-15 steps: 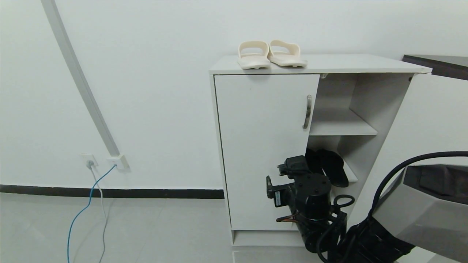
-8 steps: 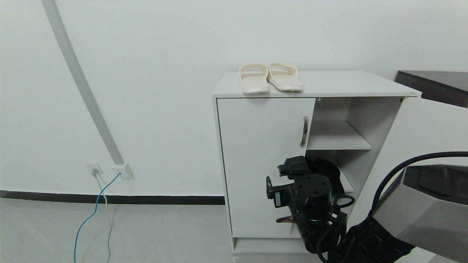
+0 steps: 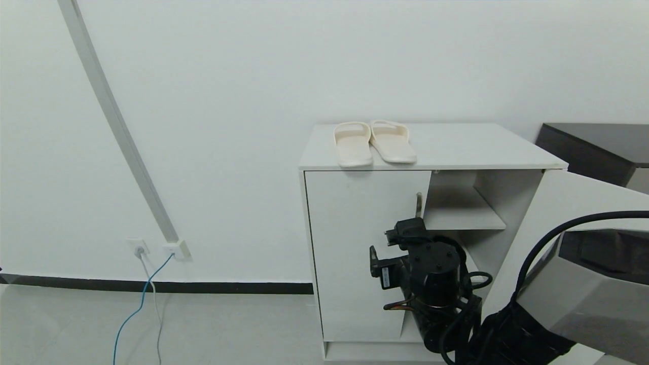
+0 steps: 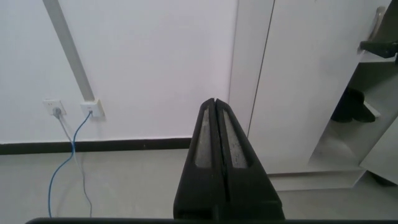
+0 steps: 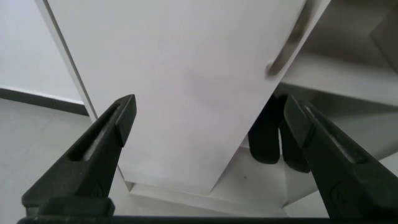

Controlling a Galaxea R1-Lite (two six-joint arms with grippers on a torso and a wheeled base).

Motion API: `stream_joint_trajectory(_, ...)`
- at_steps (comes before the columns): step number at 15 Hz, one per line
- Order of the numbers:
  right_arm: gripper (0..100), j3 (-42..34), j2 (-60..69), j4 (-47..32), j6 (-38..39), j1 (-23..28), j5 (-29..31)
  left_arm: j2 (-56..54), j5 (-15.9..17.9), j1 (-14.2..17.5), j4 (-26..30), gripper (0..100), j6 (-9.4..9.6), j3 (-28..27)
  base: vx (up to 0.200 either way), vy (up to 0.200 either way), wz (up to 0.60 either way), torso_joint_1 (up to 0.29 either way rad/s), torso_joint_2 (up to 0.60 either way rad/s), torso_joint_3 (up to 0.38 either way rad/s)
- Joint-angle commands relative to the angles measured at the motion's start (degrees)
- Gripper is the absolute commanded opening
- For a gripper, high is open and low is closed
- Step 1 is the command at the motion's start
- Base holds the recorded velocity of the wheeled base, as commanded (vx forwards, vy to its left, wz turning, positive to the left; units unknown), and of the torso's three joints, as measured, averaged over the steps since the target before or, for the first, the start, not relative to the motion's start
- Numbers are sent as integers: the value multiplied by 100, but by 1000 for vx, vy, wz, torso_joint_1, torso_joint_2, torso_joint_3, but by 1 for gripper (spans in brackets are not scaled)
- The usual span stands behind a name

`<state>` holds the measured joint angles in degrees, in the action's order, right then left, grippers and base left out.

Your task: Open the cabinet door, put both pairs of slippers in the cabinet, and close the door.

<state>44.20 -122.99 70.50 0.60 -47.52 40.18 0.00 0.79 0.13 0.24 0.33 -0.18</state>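
Observation:
A cream pair of slippers [image 3: 374, 143] lies on top of the white cabinet [image 3: 456, 147]. The cabinet's right door [image 3: 552, 218] stands open and its left door [image 3: 360, 253] is closed, with a metal handle [image 5: 287, 46]. A black pair of slippers [image 5: 277, 134] [image 4: 354, 107] stands on the lower shelf inside. My right gripper [image 5: 209, 102] is open, empty, low in front of the closed left door near its handle edge. The right arm [image 3: 431, 274] covers the lower shelf in the head view. My left gripper [image 4: 214, 124] is shut on nothing, off to the left of the cabinet.
A dark piece of furniture [image 3: 598, 147] stands right of the cabinet. Wall sockets [image 3: 157, 248] with a blue cable [image 3: 137, 309] and a slanting grey conduit [image 3: 116, 121] are on the left wall. Bare grey floor [image 3: 203, 329] lies left of the cabinet.
The whole head picture has slid downward, so the camera has moved up. More of the cabinet's top shows, and the black slippers are hidden behind the right arm.

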Motion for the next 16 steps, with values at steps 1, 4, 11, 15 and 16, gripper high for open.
stream_joint_trajectory(1,100,1,3,-1,2,-3,-1,9,0,4,2,0,2,1,0,0,0,188,-500,-320)
stream_joint_trajectory(4,100,-8,3,-1,2,-12,7,9,0,4,2,0,2,1,0,0,0,194,-509,-318)
stream_joint_trajectory(11,100,-17,3,8,-51,-12,-1,9,0,4,2,0,-7,1,0,0,0,230,-549,-323)
stream_joint_trajectory(15,100,-26,3,8,-42,-12,-1,0,0,4,2,0,-7,1,0,0,0,266,-599,-336)
stream_joint_trajectory(16,100,-35,3,8,-42,-12,-10,0,0,4,2,0,-7,1,0,0,0,217,-481,-266)
